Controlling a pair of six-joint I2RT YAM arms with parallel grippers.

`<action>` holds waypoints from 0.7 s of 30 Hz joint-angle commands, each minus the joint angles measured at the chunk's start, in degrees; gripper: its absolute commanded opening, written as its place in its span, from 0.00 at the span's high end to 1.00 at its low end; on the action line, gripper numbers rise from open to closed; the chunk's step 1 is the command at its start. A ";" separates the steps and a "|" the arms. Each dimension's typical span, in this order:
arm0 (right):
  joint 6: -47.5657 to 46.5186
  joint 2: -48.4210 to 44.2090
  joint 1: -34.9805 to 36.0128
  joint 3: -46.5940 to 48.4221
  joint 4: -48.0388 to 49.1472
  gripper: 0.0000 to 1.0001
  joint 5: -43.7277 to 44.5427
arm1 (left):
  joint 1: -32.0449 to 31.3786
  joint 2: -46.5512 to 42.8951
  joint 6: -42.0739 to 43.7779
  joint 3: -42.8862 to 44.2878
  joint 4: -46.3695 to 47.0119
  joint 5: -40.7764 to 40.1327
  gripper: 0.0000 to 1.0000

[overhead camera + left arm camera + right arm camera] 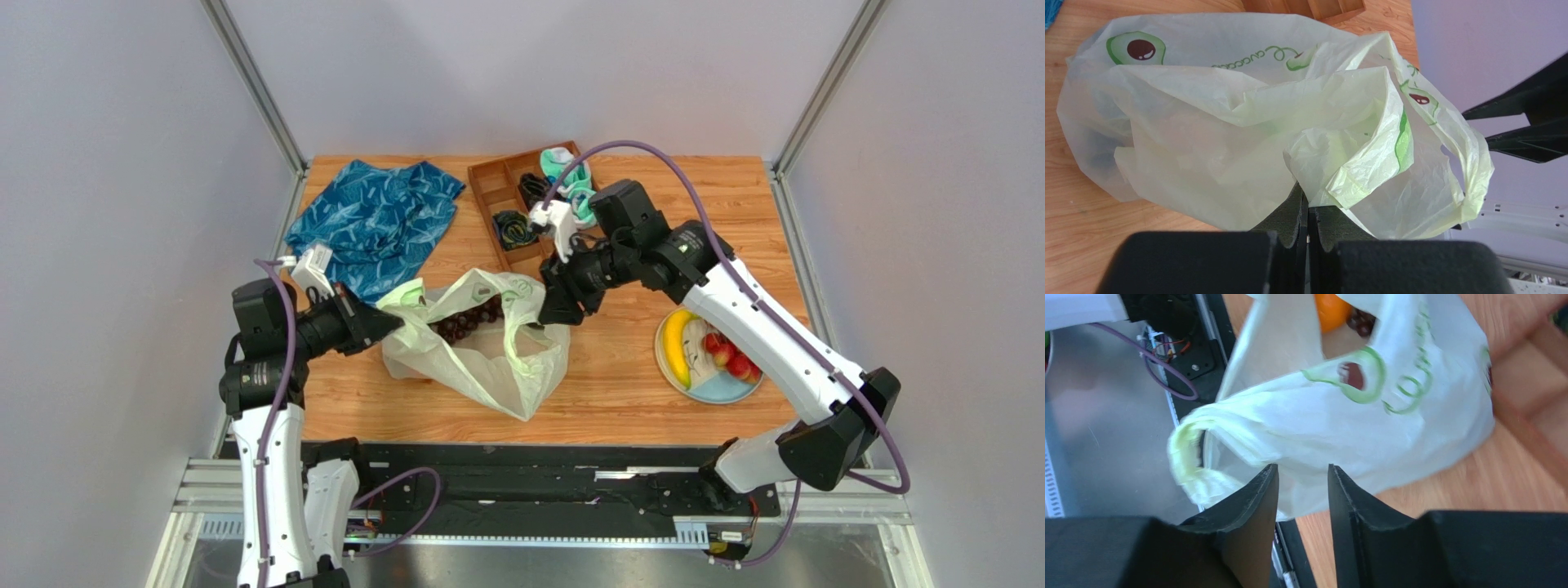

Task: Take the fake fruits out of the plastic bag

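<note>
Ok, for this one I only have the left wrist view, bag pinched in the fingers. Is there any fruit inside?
Observer: Yes, the top view shows a dark purple grape bunch in the open mouth of the plastic bag.
Operator: Anything else in there?
Observer: The right wrist view shows an orange inside too.
Operator: And what's already out?
Observer: A banana and a few small red fruits lie on a plate right of the bag.

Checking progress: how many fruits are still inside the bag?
2 visible: a dark grape bunch at the open mouth of the bag and an orange beside it. Others may be hidden.
</note>
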 commanded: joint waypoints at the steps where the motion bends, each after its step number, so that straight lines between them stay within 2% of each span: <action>1: -9.22 1.87 8.59 2.92 4.58 0.63 0.37 | 1.14 -2.41 1.51 0.51 -4.50 0.88 1.00; 4: -9.22 4.59 11.24 2.04 7.39 0.64 1.16 | 2.02 -3.73 3.79 2.52 -8.45 1.32 1.00; 7: -9.31 7.66 11.43 5.45 7.41 0.65 2.30 | 2.02 -6.02 6.51 4.72 -12.76 3.42 1.00; 11: -10.80 9.60 11.69 10.73 6.88 0.65 1.52 | 2.02 -8.65 12.04 7.62 -19.51 15.96 1.00; 13: -10.98 9.96 12.48 10.56 7.67 0.65 0.81 | 2.02 -8.83 15.30 10.25 -24.34 17.31 1.00; 17: -11.95 12.06 15.72 7.85 7.58 0.66 0.63 | 2.02 -9.19 17.85 12.81 -28.15 20.38 1.00; 21: -8.53 17.23 16.43 3.80 12.75 0.68 4.13 | 2.02 -7.69 21.19 15.80 -33.24 22.59 1.00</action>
